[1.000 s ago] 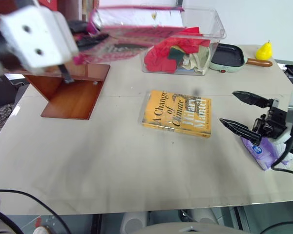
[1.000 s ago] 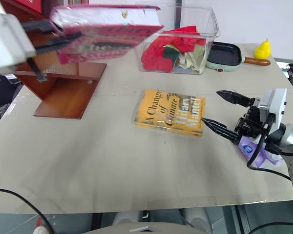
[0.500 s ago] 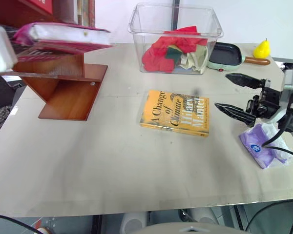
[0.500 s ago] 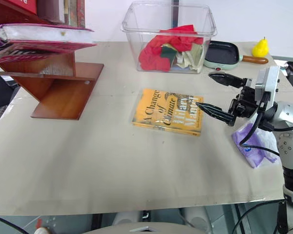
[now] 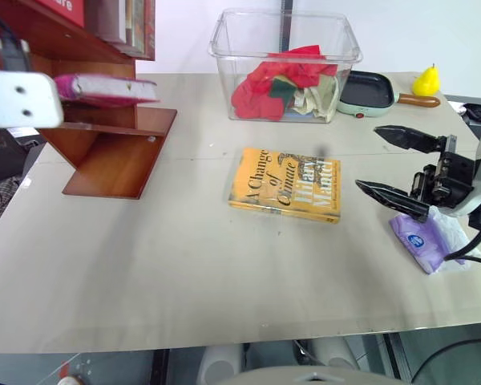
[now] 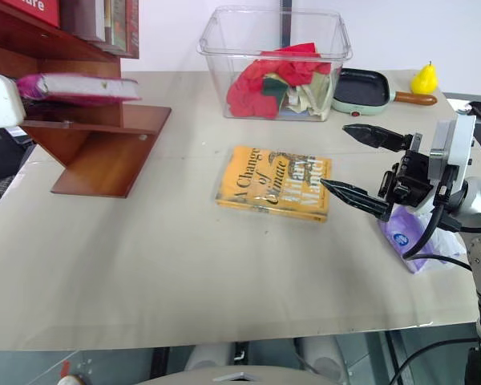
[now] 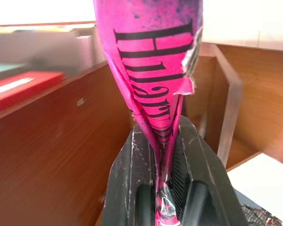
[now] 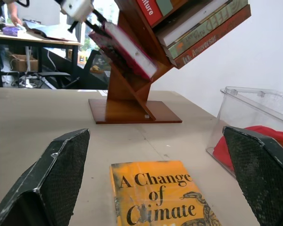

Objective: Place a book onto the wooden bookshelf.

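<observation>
Upper left of your head view: your left gripper (image 7: 162,174) clamps the pink book (image 5: 104,87), seemingly lying against the wooden bookshelf (image 5: 116,160). At right, your right gripper (image 5: 401,164) hangs spread wide, holding nothing.

The book (image 7: 151,70) is coloured bright pink with black lettering and white page edges, and it is set against the reddish-brown wood of the bookshelf (image 5: 112,156). A second book (image 5: 286,184) is coloured yellow-orange with black and white lettering, while red, green and cream cloths are seen inside the clear bin (image 5: 284,60). The table (image 5: 224,273) is covered in pale beige, a pale green pan (image 5: 370,92) is fitted with a brown handle, a toy pear (image 5: 426,81) is coloured yellow, a packet (image 5: 421,241) is coloured lilac, and black is used for the fingers (image 8: 56,179).
</observation>
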### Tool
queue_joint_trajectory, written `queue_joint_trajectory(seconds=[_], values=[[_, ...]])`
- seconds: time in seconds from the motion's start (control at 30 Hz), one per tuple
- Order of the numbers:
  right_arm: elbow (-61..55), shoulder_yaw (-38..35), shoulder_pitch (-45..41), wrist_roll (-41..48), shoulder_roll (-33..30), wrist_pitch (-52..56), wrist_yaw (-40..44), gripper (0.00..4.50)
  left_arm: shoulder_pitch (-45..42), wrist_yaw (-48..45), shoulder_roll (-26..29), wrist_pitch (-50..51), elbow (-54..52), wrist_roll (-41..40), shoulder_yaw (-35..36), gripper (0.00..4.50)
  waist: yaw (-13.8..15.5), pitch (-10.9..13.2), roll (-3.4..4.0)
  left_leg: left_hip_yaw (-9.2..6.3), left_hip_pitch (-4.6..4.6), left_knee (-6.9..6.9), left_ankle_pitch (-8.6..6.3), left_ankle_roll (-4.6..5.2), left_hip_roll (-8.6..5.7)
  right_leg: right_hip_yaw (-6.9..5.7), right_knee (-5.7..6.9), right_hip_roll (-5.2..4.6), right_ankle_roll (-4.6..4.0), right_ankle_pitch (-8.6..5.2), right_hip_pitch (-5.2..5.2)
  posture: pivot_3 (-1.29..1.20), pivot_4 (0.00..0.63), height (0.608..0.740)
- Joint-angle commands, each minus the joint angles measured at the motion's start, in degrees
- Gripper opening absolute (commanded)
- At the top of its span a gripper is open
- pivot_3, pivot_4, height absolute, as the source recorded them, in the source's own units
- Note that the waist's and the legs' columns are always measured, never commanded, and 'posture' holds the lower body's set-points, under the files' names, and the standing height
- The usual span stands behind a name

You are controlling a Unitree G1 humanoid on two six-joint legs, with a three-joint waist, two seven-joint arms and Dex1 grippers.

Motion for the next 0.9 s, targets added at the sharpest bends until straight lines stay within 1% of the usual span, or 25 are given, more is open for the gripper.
queue_joint_trajectory(seconds=[0.03,0.1,0.17,0.27,0.37,0.43,0.47,0.5,0.53,0.6,0.63,0.67,0.7,0.73,0.8,0.83,0.9], values=[[-2.1,-1.9,0.4,1.4,-0.2,-0.1,-0.9,4.5,-4.9,0.2,-1.9,-3.1,4.9,2.7,-4.2,0.02,0.1,0.0,0.01,0.02,0.01,0.02,0.0,0.0,0.0,0.02,0.0,-0.01,0.0,0.0,0.01,0.0,0.15,0.74],[-2.3,-1.9,1.0,1.1,-0.3,-0.2,-1.0,4.5,-6.6,0.9,-3.8,-6.1,8.3,3.5,-5.9,0.02,0.1,-0.1,0.12,0.04,-0.01,0.04,0.0,0.0,-0.01,0.04,0.0,-0.02,-0.03,0.02,0.01,0.0,0.15,0.74],[-2.4,-1.8,1.1,1.1,-0.3,-0.3,-1.2,4.5,-7.9,2.0,-4.5,-9.8,12.2,5.8,-7.7,0.02,0.4,-0.1,0.24,0.05,0.0,0.04,0.0,0.0,-0.02,0.04,0.01,-0.03,-0.03,0.02,0.01,0.0,0.15,0.74],[-1.7,-2.4,1.6,1.2,-0.4,-0.7,-0.4,4.5,-9.6,3.0,-5.9,-14.9,16.9,6.8,-9.1,0.02,0.5,-0.2,0.29,0.02,0.13,0.04,0.01,0.01,-0.01,0.03,0.09,-0.01,0.0,0.0,0.08,0.0,0.15,0.74],[-1.3,-3.6,3.4,1.2,-0.5,-1.4,0.9,4.5,-9.5,3.1,-6.4,-19.2,20.9,6.0,-9.4,0.02,0.5,-0.3,0.46,0.02,0.58,0.01,0.0,0.01,0.0,0.03,0.12,-0.01,-0.01,-0.01,0.49,0.0,0.15,0.74],[-1.3,-4.0,4.0,1.2,-0.6,-1.5,1.2,4.5,-9.2,1.4,-7.0,-18.4,22.1,3.4,-8.4,0.02,0.4,-0.3,0.58,0.03,0.72,0.0,0.0,0.0,0.0,0.03,0.12,-0.02,-0.04,-0.03,0.61,0.0,0.15,0.74],[-1.4,-4.3,4.2,1.4,-0.8,-1.3,1.2,4.5,-8.9,0.7,-7.0,-17.9,22.2,2.3,-7.8,0.94,0.3,-0.4,0.63,0.03,0.73,0.0,0.0,0.0,0.01,0.04,0.12,-0.03,-0.05,-0.02,0.61,0.0,0.15,0.74],[-1.6,-4.5,4.4,1.6,-0.9,-1.1,1.2,4.5,-8.6,0.5,-7.2,-17.8,22.2,0.9,-7.1,1.28,0.1,-0.4,0.63,0.02,0.74,0.0,0.0,0.0,0.01,0.03,0.12,-0.03,-0.06,-0.01,0.62,0.0,0.15,0.74],[-1.8,-4.8,4.6,1.7,-1.1,-0.9,1.2,4.5,-8.3,0.6,-7.4,-17.7,22.0,-0.5,-6.2,1.72,0.0,-0.4,0.63,0.02,0.73,0.0,0.0,0.0,0.02,0.02,0.12,-0.03,-0.07,-0.01,0.61,0.0,0.15,0.74],[-2.0,-5.4,5.2,2.2,-1.5,-0.7,1.4,4.5,-6.1,2.1,-6.8,-18.0,20.8,-1.6,-4.2,2.79,-0.1,-0.4,0.48,0.01,0.64,0.01,0.0,0.01,0.06,0.02,0.11,0.0,-0.08,-0.02,0.55,0.0,0.15,0.74],[-2.0,-5.7,5.5,2.4,-1.6,-0.7,1.5,4.5,-4.4,2.8,-6.4,-18.1,20.0,-2.2,-2.8,3.18,-0.1,-0.4,0.49,0.02,0.6,0.01,0.0,0.0,0.06,0.02,0.06,0.0,-0.1,-0.03,0.55,0.0,0.15,0.74],[-2.1,-5.9,5.6,2.5,-1.7,-0.6,1.5,4.5,-1.8,2.7,-6.1,-18.0,18.7,-4.1,-0.7,3.66,-0.3,-0.4,0.49,0.13,0.58,0.0,0.0,0.0,0.06,0.07,0.03,-0.05,-0.11,-0.04,0.54,0.0,0.15,0.74],[-2.4,-6.0,5.6,2.9,-1.8,-0.4,1.2,4.5,2.2,2.5,-6.5,-17.9,16.1,-7.6,3.5,4.12,-0.4,-0.4,0.48,0.23,0.56,-0.04,-0.02,-0.01,0.06,0.14,-0.01,-0.09,-0.13,-0.04,0.5,0.0,0.15,0.74],[-2.6,-6.1,5.5,3.3,-1.8,-0.2,0.9,4.5,6.3,1.6,-7.0,-17.0,13.0,-11.2,7.6,4.12,-0.4,-0.4,0.48,0.28,0.51,-0.07,-0.03,-0.01,0.04,0.17,-0.04,-0.13,-0.15,-0.03,0.45,0.0,0.15,0.74],[-2.8,-6.1,5.4,3.7,-1.8,0.0,0.6,4.5,12.5,0.9,-8.1,-15.2,7.6,-15.9,13.8,4.12,-0.5,-0.4,0.49,0.42,0.47,-0.13,-0.07,0.04,0.04,0.3,-0.1,-0.19,0.01,0.02,0.37,0.0,0.15,0.74],[-2.8,-5.8,5.2,3.7,-1.8,0.1,0.5,4.5,15.7,0.5,-9.1,-12.3,3.9,-18.4,17.3,4.12,-0.3,-0.4,0.44,0.46,0.35,-0.16,-0.09,0.06,0.07,0.3,-0.13,-0.22,0.04,0.01,0.24,0.0,0.15,0.74],[-2.4,-4.8,4.2,3.7,-1.7,0.2,0.5,4.5,21.5,-0.7,-11.4,-7.2,-4.1,-23.6,23.8,4.12,-0.2,-0.3,0.1,0.4,-0.13,-0.08,-0.09,0.06,0.16,0.22,-0.09,-0.23,0.05,0.02,-0.17,0.0,0.15,0.74]])
